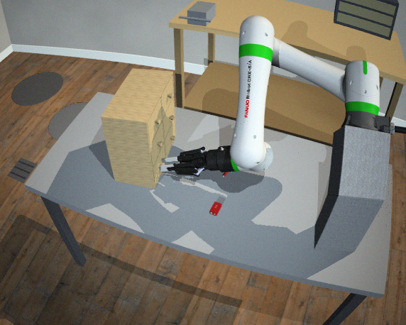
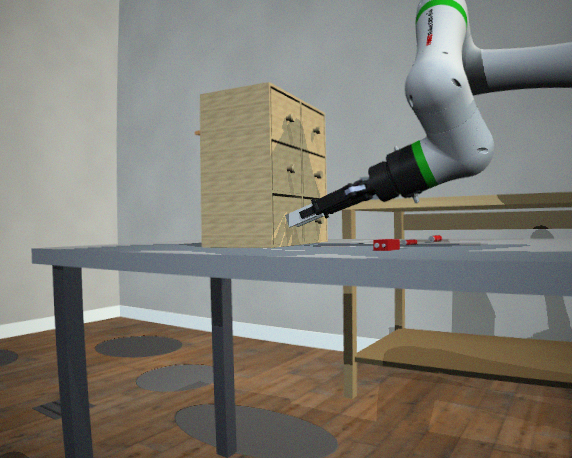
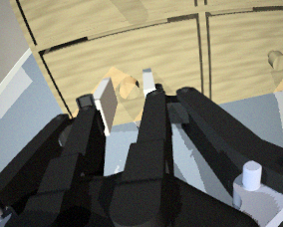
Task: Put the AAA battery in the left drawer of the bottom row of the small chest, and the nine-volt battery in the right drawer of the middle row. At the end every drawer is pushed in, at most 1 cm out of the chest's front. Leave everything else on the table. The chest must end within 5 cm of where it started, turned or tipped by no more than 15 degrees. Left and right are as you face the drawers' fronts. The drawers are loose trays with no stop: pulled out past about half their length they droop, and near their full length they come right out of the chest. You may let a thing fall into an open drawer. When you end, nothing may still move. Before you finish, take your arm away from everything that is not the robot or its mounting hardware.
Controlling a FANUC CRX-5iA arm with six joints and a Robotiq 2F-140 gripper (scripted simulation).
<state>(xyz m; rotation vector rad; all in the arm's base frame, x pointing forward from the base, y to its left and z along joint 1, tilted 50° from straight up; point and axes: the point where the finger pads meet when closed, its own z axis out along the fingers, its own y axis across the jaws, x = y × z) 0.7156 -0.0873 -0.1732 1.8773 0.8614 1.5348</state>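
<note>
The small wooden chest [image 1: 138,128] stands on the grey table with all its drawers pushed in; it also shows in the exterior view [image 2: 260,165]. My gripper [image 1: 164,167] reaches level at the bottom-left drawer [image 3: 125,66]. Its fingers stand narrow, with the drawer's knob [image 3: 127,87] in the small gap between the tips [image 3: 127,92]. It does not seem to squeeze the knob. The red nine-volt battery [image 1: 215,208] [image 2: 386,244] lies on the table in front of the chest. The small AAA battery [image 2: 434,238] lies farther back, mostly hidden under my wrist [image 1: 224,174].
My grey pedestal [image 1: 358,177] stands at the table's right end. A wooden shelf table [image 1: 284,35] behind holds a grey box [image 1: 201,12] and a dark chest [image 1: 365,15]. The chest's right column of drawers [image 3: 248,53] is next to my fingers.
</note>
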